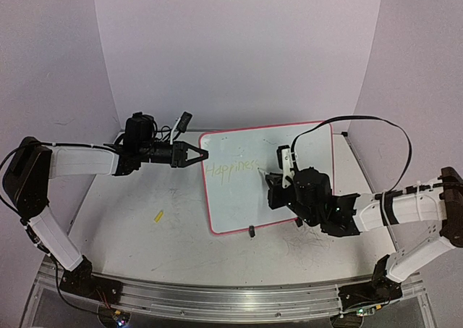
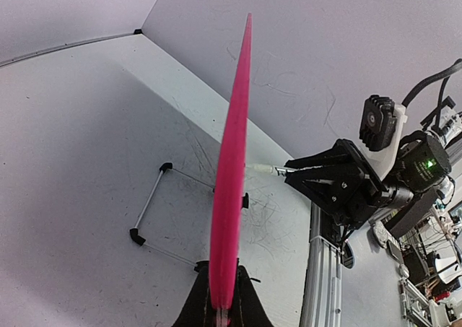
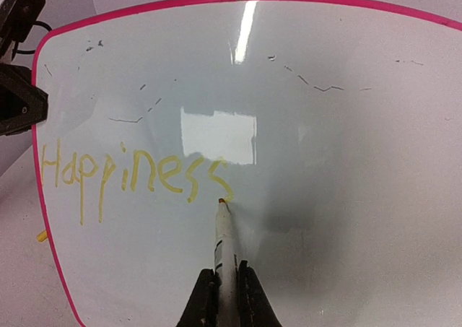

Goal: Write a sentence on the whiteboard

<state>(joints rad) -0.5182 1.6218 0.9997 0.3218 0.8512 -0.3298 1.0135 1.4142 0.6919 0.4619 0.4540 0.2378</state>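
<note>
**Board pinched at its rim, marker tip just past "Happiness"**

My left gripper [image 1: 197, 155] is pressed together on the left rim of the whiteboard [image 1: 239, 208], which stands propped mid-table. My right gripper [image 3: 225, 292] pinches the marker [image 3: 222, 233], whose tip touches the board at the end of the sentence [image 3: 130, 172] so far. I judge the board light, thin, stiff and glossy-slick, so the rim is the place to hold. Bare board lies open to the right.

Robotics lab, plainly: blank backdrop walls [image 1: 239, 45] boxing in a scuffed white table [image 1: 145, 245]; robot arms [image 1: 79, 161] bolted to an aluminium rail [image 1: 231, 297] at its edge; cable [image 1: 376, 119] trailing loose; cluttered electronics [image 2: 433, 269] and wiring beyond.
</note>
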